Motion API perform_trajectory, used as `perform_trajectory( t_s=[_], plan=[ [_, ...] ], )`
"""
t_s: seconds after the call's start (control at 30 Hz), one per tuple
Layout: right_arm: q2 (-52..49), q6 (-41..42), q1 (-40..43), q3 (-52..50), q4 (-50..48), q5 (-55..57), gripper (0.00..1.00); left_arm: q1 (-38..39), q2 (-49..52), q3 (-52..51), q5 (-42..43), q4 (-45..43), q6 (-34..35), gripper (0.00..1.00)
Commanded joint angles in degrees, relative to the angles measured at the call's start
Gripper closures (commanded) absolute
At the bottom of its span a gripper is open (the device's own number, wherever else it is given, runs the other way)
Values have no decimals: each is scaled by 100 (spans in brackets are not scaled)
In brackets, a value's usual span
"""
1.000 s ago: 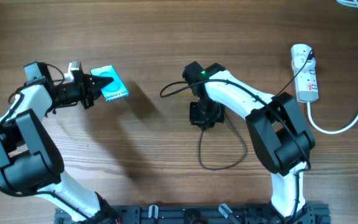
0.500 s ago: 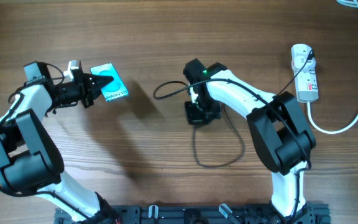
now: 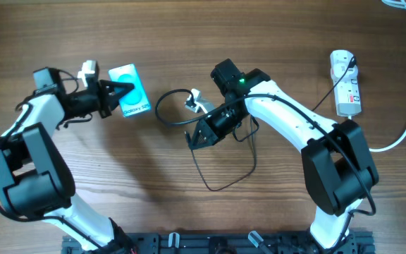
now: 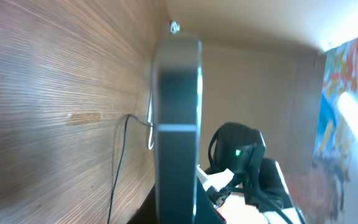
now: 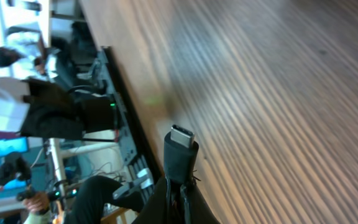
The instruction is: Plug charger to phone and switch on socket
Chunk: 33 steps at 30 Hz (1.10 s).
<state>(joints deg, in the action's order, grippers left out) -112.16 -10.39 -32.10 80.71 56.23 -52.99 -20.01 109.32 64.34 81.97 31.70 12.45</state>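
My left gripper [image 3: 115, 92] is clamped on the left edge of the phone [image 3: 133, 100] in the upper left of the overhead frame, turquoise screen facing up. On the left wrist cam I only get the phone edge-on, a dark slab down the middle. In the center, my right gripper [image 3: 196, 136] is pinched tight on the charger [image 5: 180, 155] just behind its metal tip, which pokes out past the fingers, and the black cable loops across the table [image 3: 83, 42] around it. Far upper right, the socket [image 3: 347, 85] lies well apart from both grippers, its thick white lead curling off right.
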Motion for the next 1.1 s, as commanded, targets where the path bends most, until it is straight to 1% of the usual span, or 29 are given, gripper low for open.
perform_trajectory(
  t_s=[0.0, 0.07, 0.17, 0.33, 0.47, 0.6, 0.9, 1.07],
  plan=[
    [42, -201, 2, -2, -24, -501, 96, 343, 20, 17, 378, -227, -345, 96],
    [42, -160, 0, -2, -98, -535, 96, 446, 20, 17, 376, -330, -345, 96],
    [42, -57, -50, -2, -350, -883, 96, 629, 20, 17, 372, -459, -348, 96],
    [42, 411, -260, -2, -669, -560, 96, 890, 20, 17, 315, -627, -348, 96],
    [42, 789, -503, 2, -916, -114, 96, 1132, 20, 17, -144, -623, -345, 96],
    [42, 933, -625, 61, -1012, -50, 96, 1292, 20, 17, -341, -625, -345, 96],
    [42, 1364, -632, 127, -1204, 503, 96, 1360, 20, 17, -446, -625, -356, 96],
    [42, 1668, -632, 127, -1521, 503, 96, 1436, 20, 17, -479, -623, -654, 96]
  ],
)
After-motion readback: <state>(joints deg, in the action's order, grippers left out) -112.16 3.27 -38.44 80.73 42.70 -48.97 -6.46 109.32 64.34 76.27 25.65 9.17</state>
